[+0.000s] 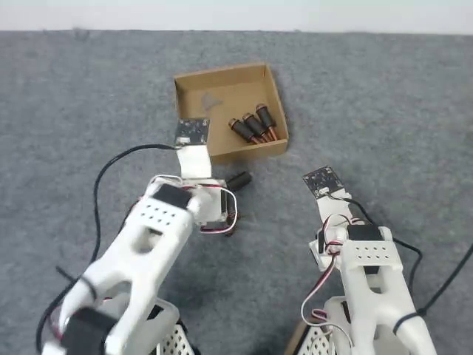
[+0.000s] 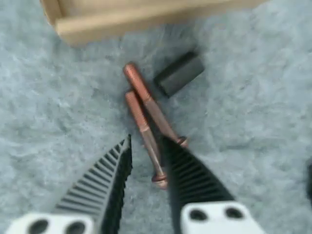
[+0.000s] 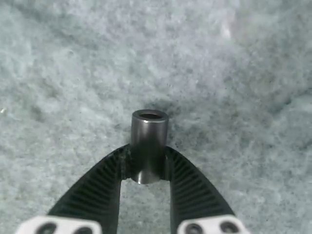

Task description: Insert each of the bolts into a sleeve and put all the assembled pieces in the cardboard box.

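Box (image 1: 247,150): three assembled pieces (image 1: 255,124) inside.
Two bolts (image 2: 146,117) and a loose sleeve (image 2: 179,74): on carpet (image 1: 384,96) just beside box; bolts hidden under arm from above.
Left gripper (image 2: 145,142): spread, low, straddling one bolt.
Right gripper (image 3: 146,155): pinching held sleeve (image 3: 148,139), well apart from box.
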Controlling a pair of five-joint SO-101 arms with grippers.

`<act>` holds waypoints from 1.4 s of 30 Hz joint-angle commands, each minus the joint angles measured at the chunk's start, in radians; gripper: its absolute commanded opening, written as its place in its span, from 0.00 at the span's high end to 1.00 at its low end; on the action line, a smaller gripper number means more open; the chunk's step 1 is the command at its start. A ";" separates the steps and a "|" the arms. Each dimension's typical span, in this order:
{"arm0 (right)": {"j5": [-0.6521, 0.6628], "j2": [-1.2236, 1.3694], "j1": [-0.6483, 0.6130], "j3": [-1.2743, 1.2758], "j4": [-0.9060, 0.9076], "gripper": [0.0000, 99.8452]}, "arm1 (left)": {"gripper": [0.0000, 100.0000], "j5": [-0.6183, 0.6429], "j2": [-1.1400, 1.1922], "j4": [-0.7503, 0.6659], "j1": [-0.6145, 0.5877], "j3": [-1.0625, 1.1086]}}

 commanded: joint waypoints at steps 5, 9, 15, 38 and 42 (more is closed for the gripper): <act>0.018 -0.038 0.015 -0.003 -0.021 0.99 | 0.85 0.040 0.170 -0.031 -0.003 -0.107; 0.018 -0.038 0.015 -0.003 -0.021 0.99 | 0.85 0.040 0.262 -0.031 -0.020 -0.145; 0.018 -0.038 0.016 -0.003 -0.021 0.99 | 0.88 0.040 0.341 0.011 -0.066 -0.217; 0.018 -0.038 0.016 -0.003 -0.021 0.99 | 0.90 -0.789 0.362 0.305 0.035 -0.360; 0.018 -0.038 0.016 -0.003 -0.021 0.99 | 0.83 -0.773 0.362 0.304 0.017 -0.358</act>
